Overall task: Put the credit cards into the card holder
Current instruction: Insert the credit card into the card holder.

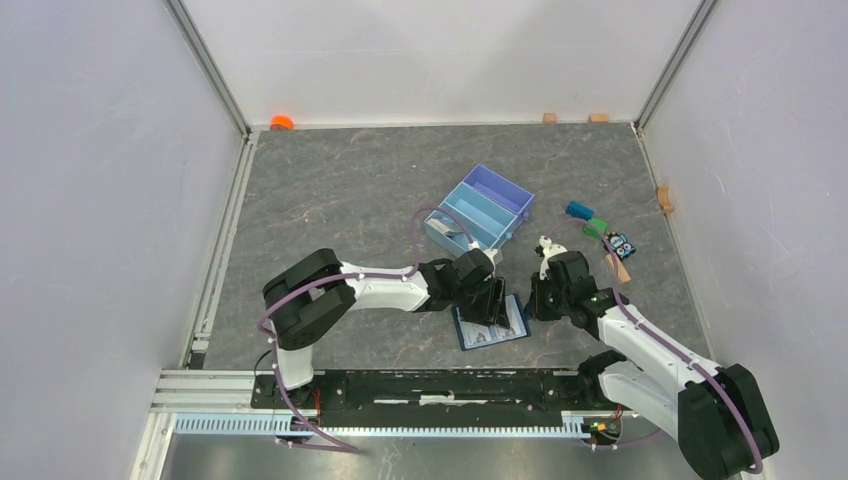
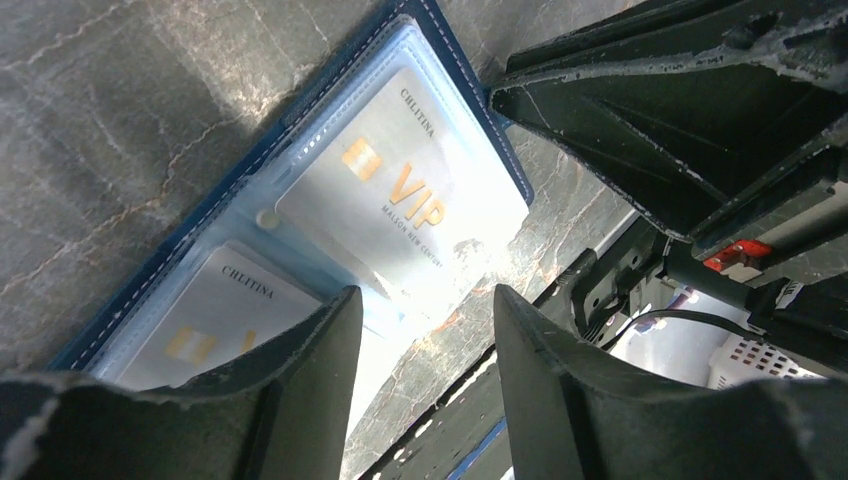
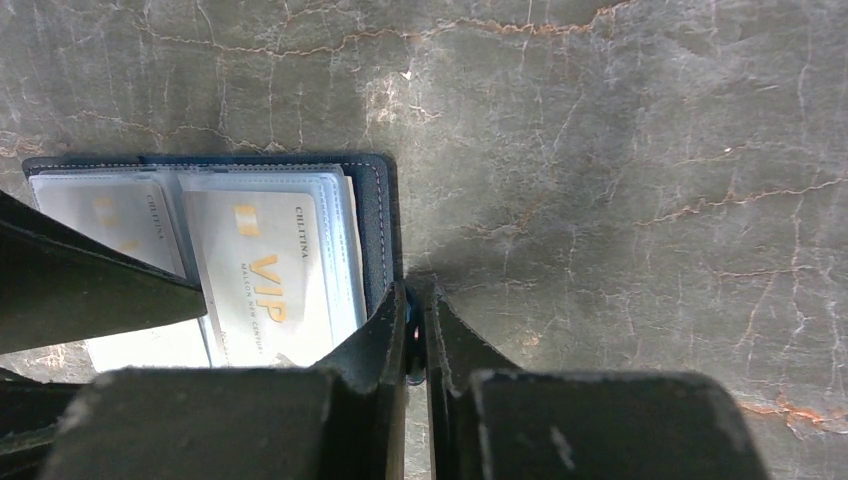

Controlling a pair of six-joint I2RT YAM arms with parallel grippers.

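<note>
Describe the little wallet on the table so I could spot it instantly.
On the grey marbled table, seen from overhead, look just below the blue-and-purple tray. The card holder lies open and flat there. Unlike the rigid tray, it is a navy wallet with clear pockets showing pale cards printed in gold.

Grey marbled tabletop (image 1: pixel 350 180) (rust-veined) enclosed by plain white walls (image 1: pixel 100 200)

White links, black joints, purple cables (image 1: pixel 417 235); left hand (image 2: pixel 425 300), right hand (image 3: pixel 417 297) black, scuffed.
</note>
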